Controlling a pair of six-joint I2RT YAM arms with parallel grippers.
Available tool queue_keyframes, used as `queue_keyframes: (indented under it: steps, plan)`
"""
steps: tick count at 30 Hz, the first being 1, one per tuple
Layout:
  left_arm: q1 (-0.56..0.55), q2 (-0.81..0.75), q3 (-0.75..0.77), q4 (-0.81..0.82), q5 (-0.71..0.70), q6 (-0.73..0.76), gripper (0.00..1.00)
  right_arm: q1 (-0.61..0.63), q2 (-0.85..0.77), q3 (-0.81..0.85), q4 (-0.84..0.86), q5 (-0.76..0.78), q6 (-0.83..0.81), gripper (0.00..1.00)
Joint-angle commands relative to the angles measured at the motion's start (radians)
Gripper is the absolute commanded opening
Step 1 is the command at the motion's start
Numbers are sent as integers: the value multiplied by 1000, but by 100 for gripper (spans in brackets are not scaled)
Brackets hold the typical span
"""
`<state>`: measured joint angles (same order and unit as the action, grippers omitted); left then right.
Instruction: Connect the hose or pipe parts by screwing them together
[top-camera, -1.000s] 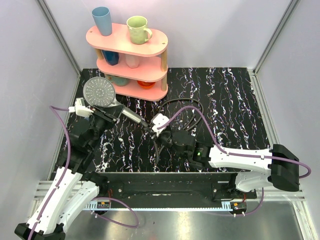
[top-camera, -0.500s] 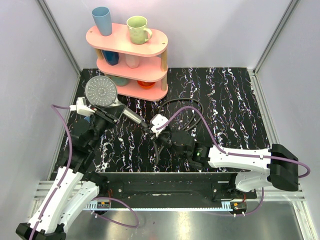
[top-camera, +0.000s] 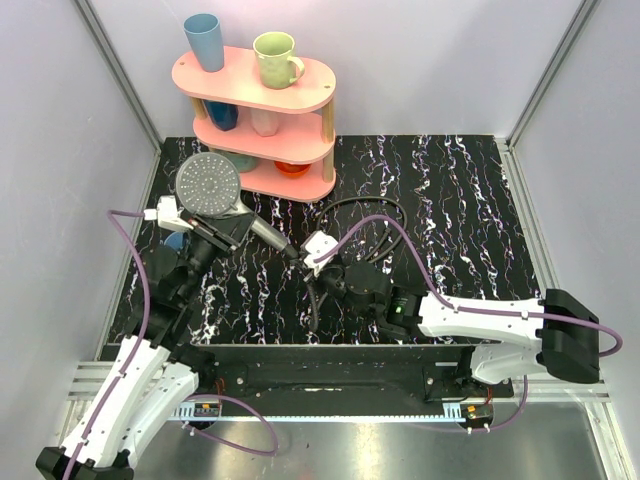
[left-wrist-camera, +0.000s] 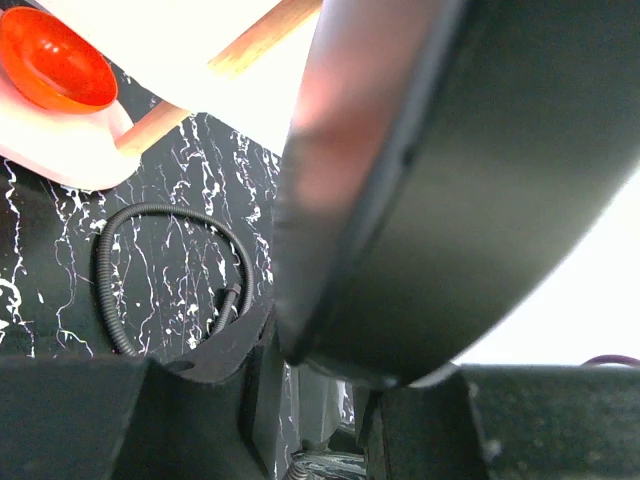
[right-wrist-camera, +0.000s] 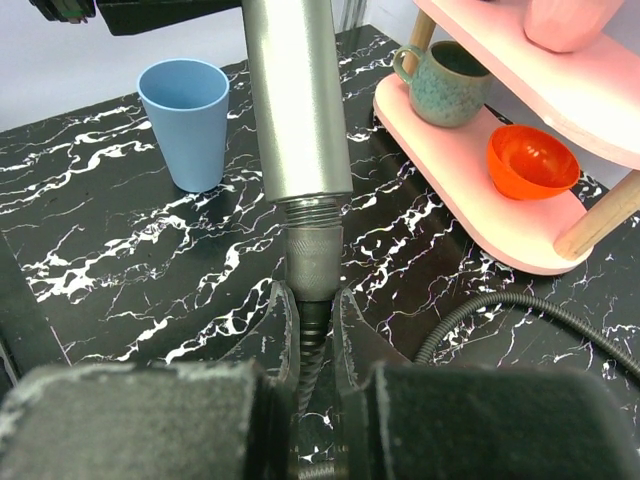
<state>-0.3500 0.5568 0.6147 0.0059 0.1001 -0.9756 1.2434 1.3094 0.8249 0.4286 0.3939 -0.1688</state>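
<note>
A: Status at the joint?
B: Nearest first. The right gripper (right-wrist-camera: 312, 300) was clamped on the black hose (right-wrist-camera: 500, 305) just under its nut (right-wrist-camera: 313, 262), fingers tight on the ribbed end. The nut sat end-on against the threaded tip of the shower head (top-camera: 207, 183) handle (right-wrist-camera: 295, 100), in line with it.
A: Screwed home?
B: Not by my read. A band of thread showed bare between nut and handle body. Started at best.
A: What moved in the last second?
B: Only the left side. The left gripper (top-camera: 222, 228) was closed on the neck just below the head. Its wrist swung, and the round face crept right, toward the pink shelf (top-camera: 240, 78). Right gripper and nut barely shifted.
A: Meaning?
B: Looked like the left arm was turning or re-aiming the handle against a held nut. Small move, so little thread gained, if any.
A: Left wrist view any use?
B: Not much. The dark back of the head filled it, and the grip itself was hidden.
A: Rest of the hose?
B: A slack loop lay on the table (top-camera: 470, 220) beyond the right gripper, clear of the joint. The blue cup (right-wrist-camera: 190, 120) stood farther back, left of the handle, apart from it.
</note>
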Motion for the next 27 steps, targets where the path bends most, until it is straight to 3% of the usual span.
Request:
queue_keyframes:
  steps: [1,10,17,27]
  plan:
    - [-20,-40,-13,65,207,3,0,7,-61,7,214,-43,9,0]
    - [-20,-26,-40,201,344,5,0,2,-107,-17,231,-101,15,0]
    - [-20,14,-17,207,454,81,0,2,-162,-29,205,-167,18,0]
    - [-20,97,-15,275,644,135,0,-18,-216,-18,91,-277,17,0]
